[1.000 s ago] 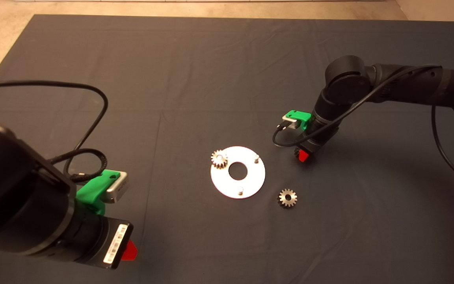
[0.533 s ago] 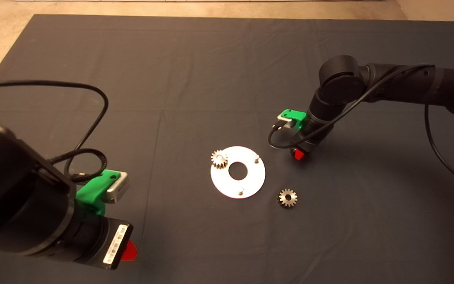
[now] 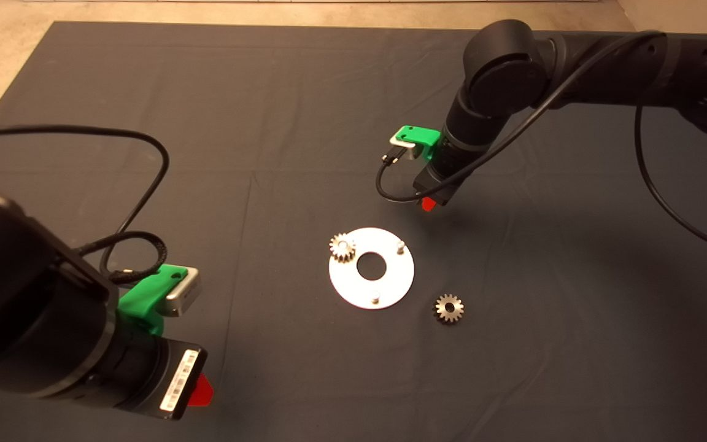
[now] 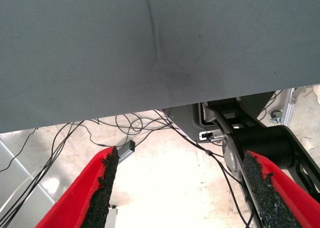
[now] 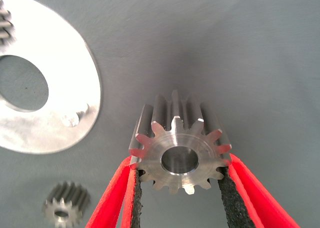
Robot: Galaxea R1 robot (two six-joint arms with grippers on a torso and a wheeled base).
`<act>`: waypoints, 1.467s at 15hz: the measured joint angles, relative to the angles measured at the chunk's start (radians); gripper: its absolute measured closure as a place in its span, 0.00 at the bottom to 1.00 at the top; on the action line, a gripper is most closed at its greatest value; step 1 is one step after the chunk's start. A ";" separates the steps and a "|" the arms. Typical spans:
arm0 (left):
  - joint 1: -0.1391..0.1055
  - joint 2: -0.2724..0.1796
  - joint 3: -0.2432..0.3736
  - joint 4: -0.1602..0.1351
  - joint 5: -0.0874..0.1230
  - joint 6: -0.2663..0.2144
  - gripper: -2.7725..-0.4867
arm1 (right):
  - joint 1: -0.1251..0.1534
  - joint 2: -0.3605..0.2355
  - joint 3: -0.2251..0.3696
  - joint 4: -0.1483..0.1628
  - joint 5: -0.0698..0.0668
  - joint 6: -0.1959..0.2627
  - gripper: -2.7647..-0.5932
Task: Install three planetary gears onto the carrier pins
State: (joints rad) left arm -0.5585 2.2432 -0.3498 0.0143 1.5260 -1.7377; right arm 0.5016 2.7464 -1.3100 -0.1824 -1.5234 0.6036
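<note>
Looking down from the head view, the white disc (image 3: pixel 371 267) sits mid-frame with one gear (image 3: pixel 342 247) on its upper-left pin; a second gear (image 3: pixel 448 307) lies on the mat (image 3: pixel 267 123) lower right. The right gripper (image 3: pixel 429 204) hangs above the disc's upper right. The left gripper (image 3: pixel 200 390) waits lower left.

Left wrist view: fingers (image 4: pixel 97 198) spread wide, nothing between.

Right wrist view: fingers (image 5: pixel 227 195) pinch a third gear (image 5: pixel 180 150), seemingly clear of the mat.

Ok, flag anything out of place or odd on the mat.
Nothing stands out. One small silvery toothed gear sits on a peg of the flat white round disc, another lies flat on the dark mat beside the disc, and the right claw grips the third squarely above the mat.
</note>
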 joint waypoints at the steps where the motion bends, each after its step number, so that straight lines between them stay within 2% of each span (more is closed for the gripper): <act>1: 0.000 0.000 0.000 0.000 0.000 0.000 0.45 | 0.014 0.000 -0.001 0.009 -0.004 0.001 0.84; 2: 0.000 0.000 0.000 -0.001 0.000 0.000 0.45 | 0.023 0.000 -0.002 0.023 -0.007 0.003 0.84; 5: 0.000 0.000 0.000 -0.004 0.000 0.000 0.45 | 0.026 0.011 0.000 0.073 -0.006 0.003 0.84; 11: 0.000 0.000 0.000 -0.005 0.000 0.000 0.45 | 0.027 0.011 0.011 0.123 -0.006 0.003 0.84; 14: 0.000 -0.002 0.000 -0.005 0.000 0.000 0.45 | 0.014 0.011 0.015 0.131 -0.007 0.003 0.84; 15: 0.000 -0.002 0.000 -0.006 0.000 0.000 0.45 | 0.000 0.016 0.017 0.132 -0.007 0.003 0.84; 22: 0.000 -0.002 0.000 -0.007 0.000 0.000 0.45 | -0.043 0.031 0.054 0.134 -0.007 0.003 0.84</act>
State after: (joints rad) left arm -0.5581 2.2409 -0.3496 0.0077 1.5264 -1.7381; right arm 0.4589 2.7772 -1.2560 -0.0481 -1.5302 0.6062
